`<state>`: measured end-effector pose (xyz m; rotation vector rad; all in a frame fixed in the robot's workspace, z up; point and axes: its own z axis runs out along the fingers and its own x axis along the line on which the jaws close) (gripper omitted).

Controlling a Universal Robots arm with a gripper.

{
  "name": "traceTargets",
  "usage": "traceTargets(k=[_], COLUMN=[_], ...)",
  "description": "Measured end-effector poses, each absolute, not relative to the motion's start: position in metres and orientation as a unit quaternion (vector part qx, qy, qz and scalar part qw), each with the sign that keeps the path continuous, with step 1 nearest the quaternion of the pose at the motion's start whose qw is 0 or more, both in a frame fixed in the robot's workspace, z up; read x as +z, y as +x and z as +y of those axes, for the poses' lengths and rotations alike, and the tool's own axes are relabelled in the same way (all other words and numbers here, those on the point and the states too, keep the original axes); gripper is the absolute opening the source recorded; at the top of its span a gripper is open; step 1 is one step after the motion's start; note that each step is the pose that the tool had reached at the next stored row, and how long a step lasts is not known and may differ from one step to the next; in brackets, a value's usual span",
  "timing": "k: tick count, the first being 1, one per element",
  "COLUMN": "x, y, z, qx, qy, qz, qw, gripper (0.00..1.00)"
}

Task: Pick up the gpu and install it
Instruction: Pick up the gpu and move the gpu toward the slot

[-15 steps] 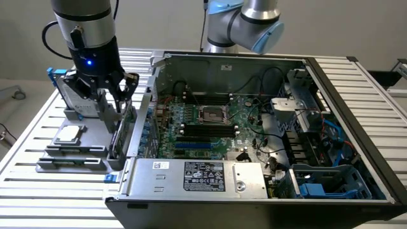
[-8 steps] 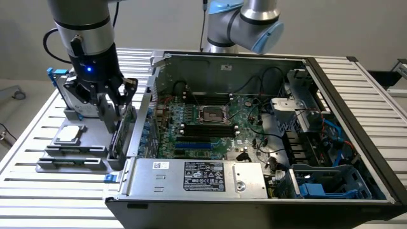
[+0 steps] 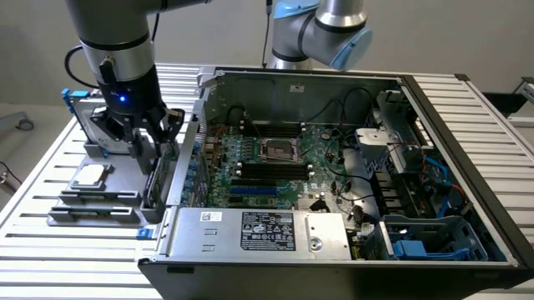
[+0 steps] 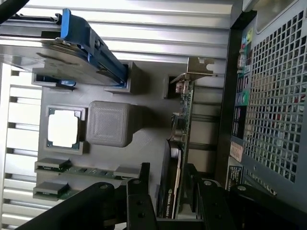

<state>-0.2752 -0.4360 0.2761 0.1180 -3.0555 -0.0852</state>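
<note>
The fingers (image 4: 138,194) stand wide apart astride the gpu (image 4: 185,112), gripping nothing; a gap shows beside the card. The gpu stands on edge in a grey holder (image 4: 148,139). Just beside the gpu on one side rises the computer case (image 4: 273,96), crowding it. On the other side sit a grey block (image 4: 109,123), then the CPU chip (image 4: 63,130) and memory sticks (image 4: 72,168). Farthest from the gpu, the blue-framed hard drive (image 4: 81,43) sits in the holder, which rests on the slatted surface (image 4: 144,19).

The gpu (image 4: 184,115) is dark green with a black cover. The hard drive (image 4: 72,52) is silver-grey in a blue frame. The tray (image 4: 153,124) is grey, the table (image 4: 144,24) silver and ribbed, the computer case (image 4: 276,96) black with a grid of holes.
</note>
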Motion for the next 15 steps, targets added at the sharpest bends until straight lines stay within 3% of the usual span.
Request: traceTargets(k=[5, 15], x=[0.274, 0.264], y=[-0.277, -0.285], z=[-0.436, -0.436], qx=[-0.024, -0.013], qy=[0.036, 0.030], qz=[-0.999, -0.999], qw=[0.017, 0.004], gripper=[0.42, 0.42])
